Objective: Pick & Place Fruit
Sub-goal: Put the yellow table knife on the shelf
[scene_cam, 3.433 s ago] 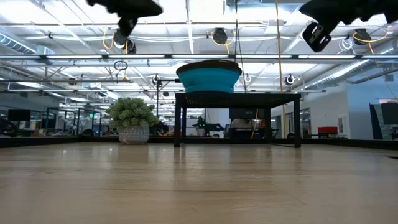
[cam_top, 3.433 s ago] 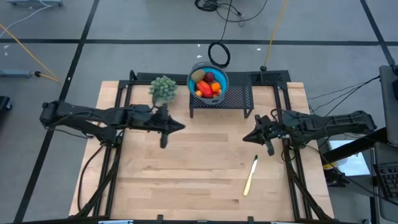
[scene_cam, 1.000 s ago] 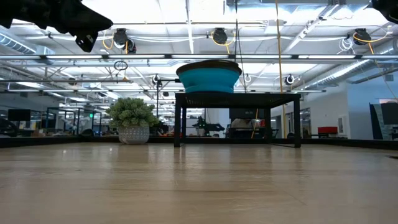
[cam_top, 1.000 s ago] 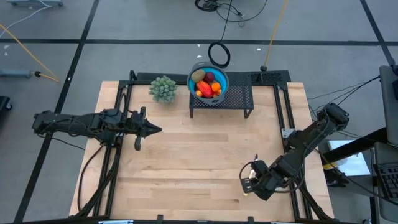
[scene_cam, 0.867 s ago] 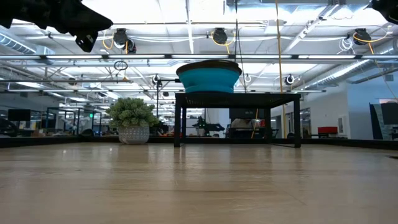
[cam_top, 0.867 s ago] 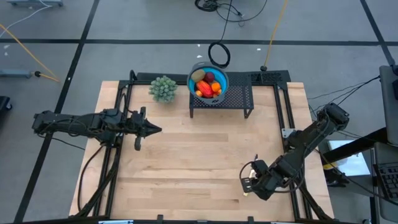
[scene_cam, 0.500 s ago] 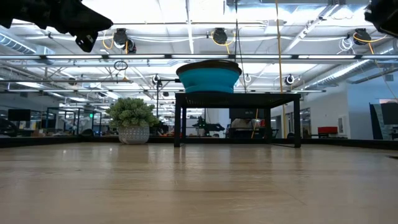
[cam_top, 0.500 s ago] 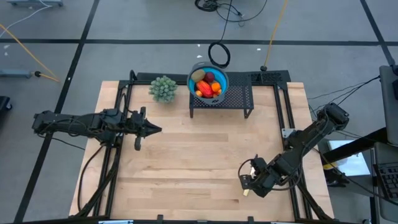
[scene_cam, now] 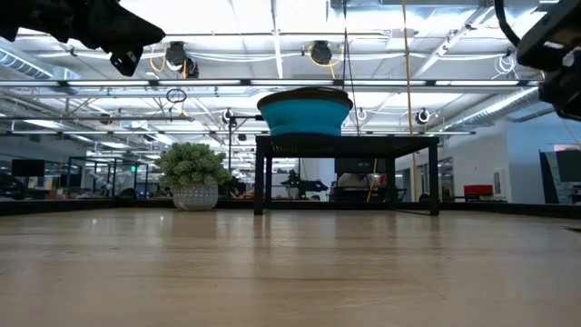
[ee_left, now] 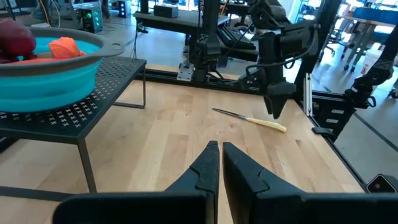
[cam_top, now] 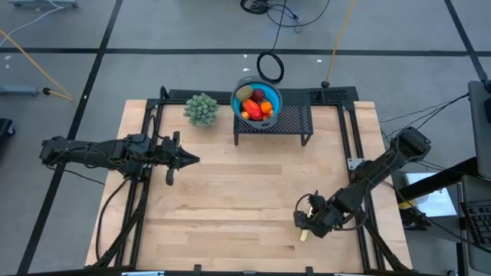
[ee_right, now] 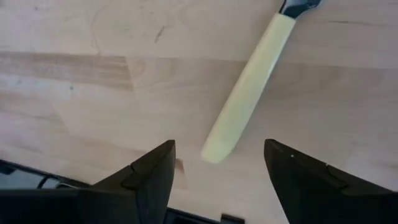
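Note:
The fruit (cam_top: pixel 255 103) lies piled in a round blue bowl (cam_top: pixel 239 92) on a black mesh stand (cam_top: pixel 288 123) at the table's far middle; the left wrist view shows the fruit (ee_left: pixel 37 45) over the bowl's rim. My right gripper (ee_right: pixel 219 146) is open near the table's front right. It points down over the free end of the pale yellow handle (ee_right: pixel 245 93) of a knife (ee_left: pixel 252 119) lying flat on the wood, a finger on either side, apart from it. My left gripper (ee_left: pixel 216 146) is shut on nothing, held over the table's left middle.
A bushy pale-green plant ball (cam_top: pixel 202 109) stands left of the stand at the far edge. Black frame rails (cam_top: pixel 149 123) run along the table's left, right and far sides. Bare wood (cam_top: pixel 230 199) lies between the two arms.
My right gripper has come down toward the knife's handle end and shifted toward the table's front edge, its arm dropping into the low view at the upper right. The knife, the bowl and the fruit stay where they were.

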